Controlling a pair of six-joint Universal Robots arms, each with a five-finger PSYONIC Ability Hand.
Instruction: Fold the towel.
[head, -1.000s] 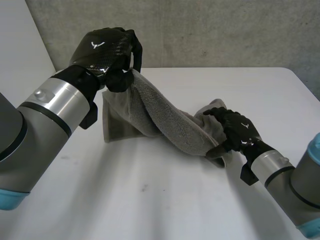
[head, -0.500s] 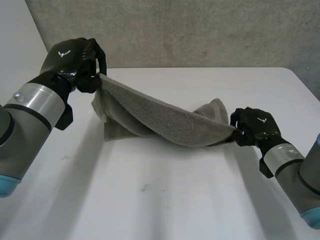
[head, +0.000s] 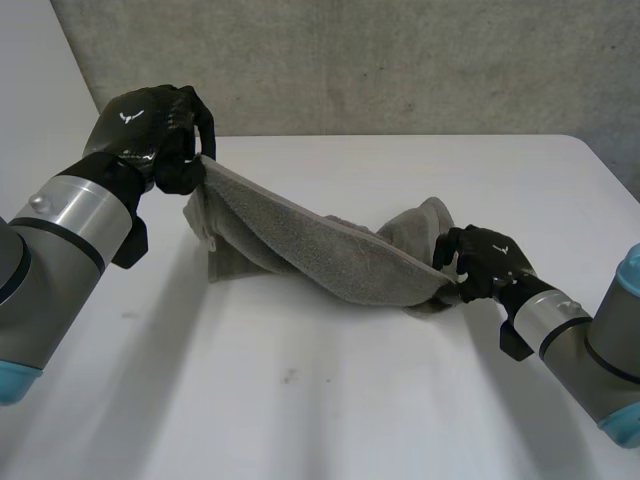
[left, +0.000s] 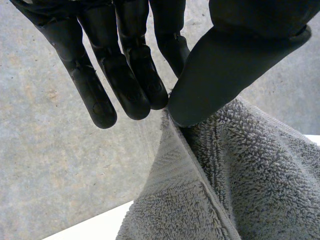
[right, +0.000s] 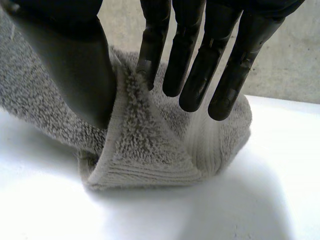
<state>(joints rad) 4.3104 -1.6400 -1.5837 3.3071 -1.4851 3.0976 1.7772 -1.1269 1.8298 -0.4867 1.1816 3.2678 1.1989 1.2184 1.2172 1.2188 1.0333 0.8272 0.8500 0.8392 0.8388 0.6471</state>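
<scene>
Towel (head: 330, 255), grey terry cloth, stretches across the far half of the white table (head: 300, 400), running from near the far left corner down toward the right edge. Its left end is raised off the table and its right end sits low, bunched on the surface. A lower layer of the cloth hangs from the raised end and lies flat on the table beneath the sloping upper span.

The left hand (head: 150, 135) holds the raised end up near the far left corner. In the left wrist view its thumb (left: 225, 70) presses the hemmed edge of the cloth against the fingers (left: 125, 75), so the hand is clamped on that edge.

The right hand (head: 485, 265) is at the low end, just above the table. In the right wrist view its thumb (right: 75, 65) is on one side of a folded bunch of cloth and its nearly straight fingers (right: 200, 60) are on the other, pinching the fold between them. The bunch rests on the table below the fingertips.

A rough concrete wall (head: 400, 60) stands behind the table's far edge.
</scene>
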